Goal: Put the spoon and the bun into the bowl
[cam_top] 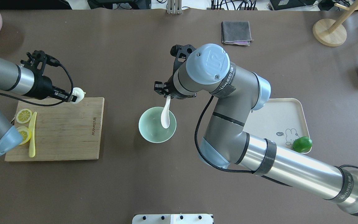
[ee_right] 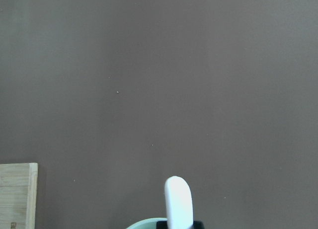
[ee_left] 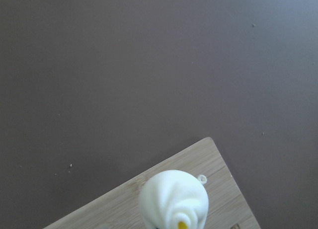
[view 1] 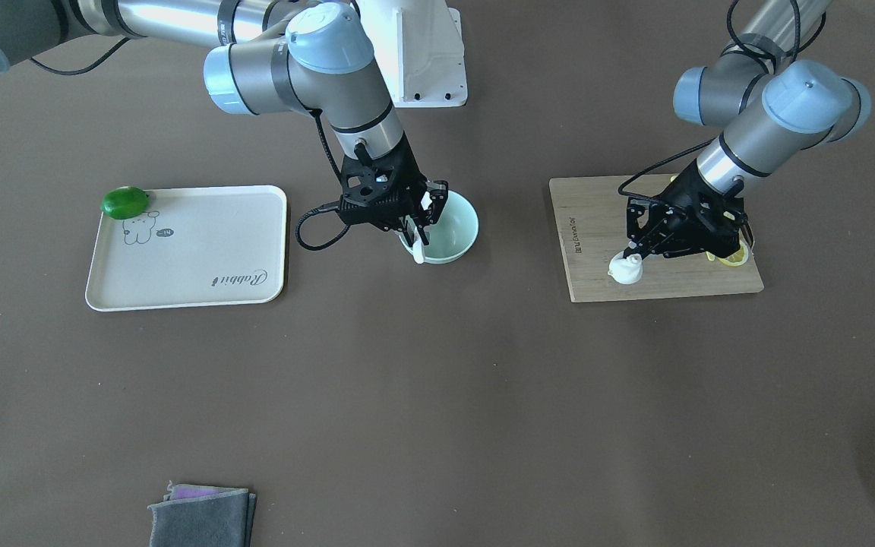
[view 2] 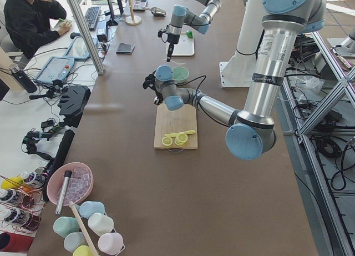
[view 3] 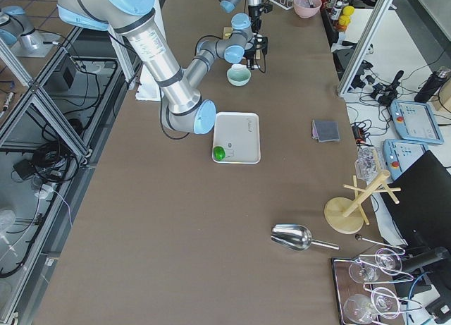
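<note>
The right pincer [view 1: 422,222] pinches the white soup spoon [cam_top: 165,116] by its handle, so the scoop hangs lowest. From overhead, the handle rises toward 12 o'clock past the rim and the scoop sits inside the mint-green bowl [cam_top: 146,132]. Held this way, I judge, it can be let go without tipping out.

The left pincer [cam_top: 72,97] is pressed onto the pleated steamed bun [cam_top: 79,93] from the sides, probably to spare its soft dome. The bun is at the 1 o'clock corner of the bamboo cutting board [cam_top: 64,130]; whether it touches the wood I cannot tell.

The bowl stands on the counter [cam_top: 135,180] at 3 o'clock of the board, well apart, so the bun faces a sideways carry. Lemon slices [cam_top: 24,115] and a yellow-green knife [cam_top: 32,137] lie along the board's 9 o'clock edge, out of that path.
</note>
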Available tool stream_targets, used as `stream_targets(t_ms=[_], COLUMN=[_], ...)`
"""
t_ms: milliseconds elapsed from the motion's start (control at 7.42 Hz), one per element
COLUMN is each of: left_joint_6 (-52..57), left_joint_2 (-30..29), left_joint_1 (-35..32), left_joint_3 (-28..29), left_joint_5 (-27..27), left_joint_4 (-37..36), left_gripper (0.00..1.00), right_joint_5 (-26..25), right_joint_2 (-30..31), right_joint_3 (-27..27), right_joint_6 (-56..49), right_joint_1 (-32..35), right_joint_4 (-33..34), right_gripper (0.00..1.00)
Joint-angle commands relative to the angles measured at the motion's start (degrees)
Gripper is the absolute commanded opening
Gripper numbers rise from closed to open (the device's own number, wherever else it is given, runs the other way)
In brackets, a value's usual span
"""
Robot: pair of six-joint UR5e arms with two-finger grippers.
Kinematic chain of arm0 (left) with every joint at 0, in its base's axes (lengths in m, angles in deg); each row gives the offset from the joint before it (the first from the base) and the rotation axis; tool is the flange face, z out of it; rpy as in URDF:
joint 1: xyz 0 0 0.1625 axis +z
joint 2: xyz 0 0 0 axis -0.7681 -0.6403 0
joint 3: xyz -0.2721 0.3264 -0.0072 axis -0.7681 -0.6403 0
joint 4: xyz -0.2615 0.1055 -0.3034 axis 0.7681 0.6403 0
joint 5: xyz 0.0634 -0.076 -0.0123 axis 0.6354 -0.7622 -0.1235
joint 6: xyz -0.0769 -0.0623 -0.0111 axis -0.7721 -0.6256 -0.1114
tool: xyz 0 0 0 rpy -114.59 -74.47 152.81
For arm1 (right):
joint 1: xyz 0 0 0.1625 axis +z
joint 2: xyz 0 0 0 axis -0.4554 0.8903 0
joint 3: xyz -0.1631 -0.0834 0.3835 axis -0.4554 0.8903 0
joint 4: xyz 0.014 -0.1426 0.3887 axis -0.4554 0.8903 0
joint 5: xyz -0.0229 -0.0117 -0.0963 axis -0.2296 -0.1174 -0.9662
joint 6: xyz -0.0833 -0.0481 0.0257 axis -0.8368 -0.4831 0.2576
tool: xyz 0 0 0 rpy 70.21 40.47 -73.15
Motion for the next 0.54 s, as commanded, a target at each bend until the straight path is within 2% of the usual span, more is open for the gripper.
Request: stream_targets(t_ms=[0,270,404], left_joint_6=[-0.1,-0.1,-0.1], left_joint_2=[-1.3,-1.3,-1.4], left_joint_1=[-1.0,-1.0,-0.9], left_joint_3=[-0.1,0.0,0.0], left_joint_5=[-1.7,-1.7,-1.7], left_joint_4=[-1.4,-1.4,-1.4], left_gripper=[0.00,0.00,0.00], right_joint_5=[-6.4,-7.1,-7.1], right_joint_2=[-0.6,-0.7,-0.5], right_joint_3=[0.4,1.4,1.8], right_joint_6=[1.7,1.6,1.1], right_joint_1=[-4.0,-4.4,-4.3], right_joint_4=[0.0,-0.1,-0.1], right_gripper=[0.00,0.00,0.08])
